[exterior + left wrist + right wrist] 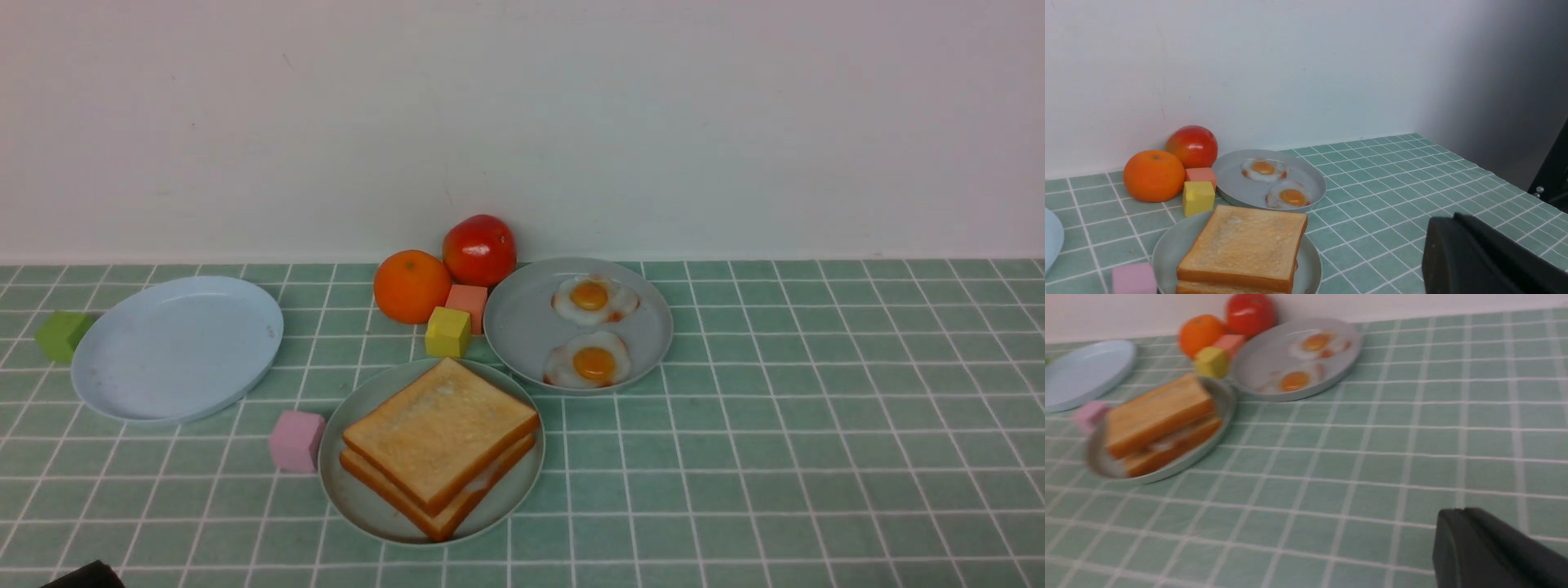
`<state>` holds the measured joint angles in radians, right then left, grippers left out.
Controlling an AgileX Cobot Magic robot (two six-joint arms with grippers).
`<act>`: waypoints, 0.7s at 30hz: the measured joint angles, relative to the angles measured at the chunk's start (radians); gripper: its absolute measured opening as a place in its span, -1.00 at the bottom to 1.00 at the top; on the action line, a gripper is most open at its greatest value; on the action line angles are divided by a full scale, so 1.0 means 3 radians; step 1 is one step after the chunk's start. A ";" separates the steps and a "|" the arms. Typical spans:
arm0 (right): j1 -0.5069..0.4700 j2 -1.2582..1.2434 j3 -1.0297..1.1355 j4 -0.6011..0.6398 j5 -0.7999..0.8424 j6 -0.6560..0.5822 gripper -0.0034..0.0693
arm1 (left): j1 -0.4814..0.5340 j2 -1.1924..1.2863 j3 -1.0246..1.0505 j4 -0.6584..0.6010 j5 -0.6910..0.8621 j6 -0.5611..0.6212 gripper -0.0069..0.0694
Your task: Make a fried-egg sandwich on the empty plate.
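Note:
Two golden toast slices are stacked on the pale mint-green plate at front centre. The top slice lies on the lower slice, and a strip of white egg shows between them. The stack also shows in the left wrist view and, blurred, in the right wrist view. My left gripper is shut and empty, off to the near left of the plate. My right gripper is shut and empty, above tiles well away from the plate. Only a dark bit of the left gripper shows in the front view, at the bottom left edge.
A grey plate behind holds two fried eggs. An empty pale blue plate sits at left. An orange, a tomato, and yellow, salmon, pink and green cubes lie around.

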<state>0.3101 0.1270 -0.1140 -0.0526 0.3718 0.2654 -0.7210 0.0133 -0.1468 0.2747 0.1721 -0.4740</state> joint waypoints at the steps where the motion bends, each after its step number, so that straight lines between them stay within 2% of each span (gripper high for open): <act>1: -0.0159 -0.0033 0.0070 -0.0012 -0.0063 -0.0023 -0.94 | 0.0000 0.0000 0.0000 0.0000 0.0000 0.0000 -0.85; 2: -0.0193 -0.0040 0.0070 -0.0012 -0.0075 -0.0023 -0.94 | 0.0000 0.0000 0.0000 0.0000 0.0000 0.0000 -0.85; 4: -0.0605 -0.0174 0.0276 0.0082 -0.0171 -0.0239 -0.94 | 0.0000 0.0000 0.0000 0.0000 0.0000 0.0000 -0.85; 7: -0.0853 -0.0380 0.0441 0.0283 -0.0166 -0.0590 -0.94 | 0.0000 -0.0006 0.0000 0.0000 0.0000 0.0000 -0.85; 13: -0.0955 -0.0455 0.0446 0.0501 -0.0018 -0.1111 -0.94 | 0.0000 -0.0003 0.0000 0.0000 0.0007 0.0000 -0.83; 21: -0.0955 -0.0459 0.0440 0.0530 0.0018 -0.1199 -0.94 | 0.0000 -0.0003 0.0000 0.0000 0.0011 0.0000 -0.81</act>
<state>0.0235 -0.0106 0.0180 0.1066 0.3773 -0.0944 -0.7210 0.0123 -0.1468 0.2747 0.1753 -0.4740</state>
